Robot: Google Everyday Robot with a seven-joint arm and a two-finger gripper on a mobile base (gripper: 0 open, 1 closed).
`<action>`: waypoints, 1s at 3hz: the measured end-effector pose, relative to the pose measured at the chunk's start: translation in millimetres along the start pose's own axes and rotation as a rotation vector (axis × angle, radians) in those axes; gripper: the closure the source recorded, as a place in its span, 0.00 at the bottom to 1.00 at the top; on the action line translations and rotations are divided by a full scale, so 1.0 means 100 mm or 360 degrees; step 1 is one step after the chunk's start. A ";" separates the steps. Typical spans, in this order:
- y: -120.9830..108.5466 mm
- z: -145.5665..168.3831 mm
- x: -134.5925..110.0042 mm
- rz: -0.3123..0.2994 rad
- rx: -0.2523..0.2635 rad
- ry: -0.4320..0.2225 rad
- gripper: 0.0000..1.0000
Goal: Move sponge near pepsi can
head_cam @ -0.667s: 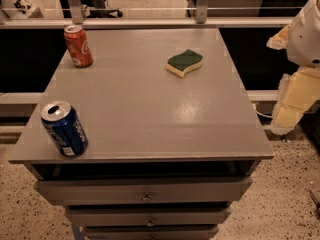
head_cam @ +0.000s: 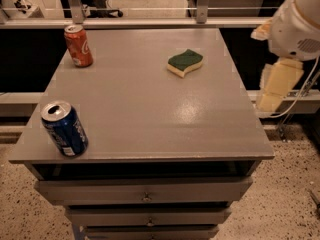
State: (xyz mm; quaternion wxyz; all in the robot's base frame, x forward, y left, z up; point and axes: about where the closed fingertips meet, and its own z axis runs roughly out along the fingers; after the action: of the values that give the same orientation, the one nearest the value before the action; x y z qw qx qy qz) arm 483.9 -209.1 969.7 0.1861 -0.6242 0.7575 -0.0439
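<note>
The approach has begun: the wavy, green-topped yellow foam sponge (head_cam: 185, 62) lies far right on the grey surface (head_cam: 150, 114), well apart from the dark blue pepsi can (head_cam: 65, 129) at its near-left corner. The cream claw (head_cam: 274, 89) hangs beyond the right edge; it is released. Next it likely must come over the sponge.

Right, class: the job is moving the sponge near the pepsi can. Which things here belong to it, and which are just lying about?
Part of the job: sponge, far right on the table; pepsi can, near left corner; pincer, beyond the right edge.
Just lying about: red-orange cola can, far left corner.
</note>
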 end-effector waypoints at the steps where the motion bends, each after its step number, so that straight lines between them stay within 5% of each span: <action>1: -0.56 0.38 -0.16 -0.0158 0.0076 -0.0022 0.00; 3: -1.33 1.06 -0.57 -0.0518 0.0275 0.0105 0.00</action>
State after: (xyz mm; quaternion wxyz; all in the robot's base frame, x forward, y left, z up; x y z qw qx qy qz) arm 651.5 -165.8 924.0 0.2045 -0.7184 0.6456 -0.1589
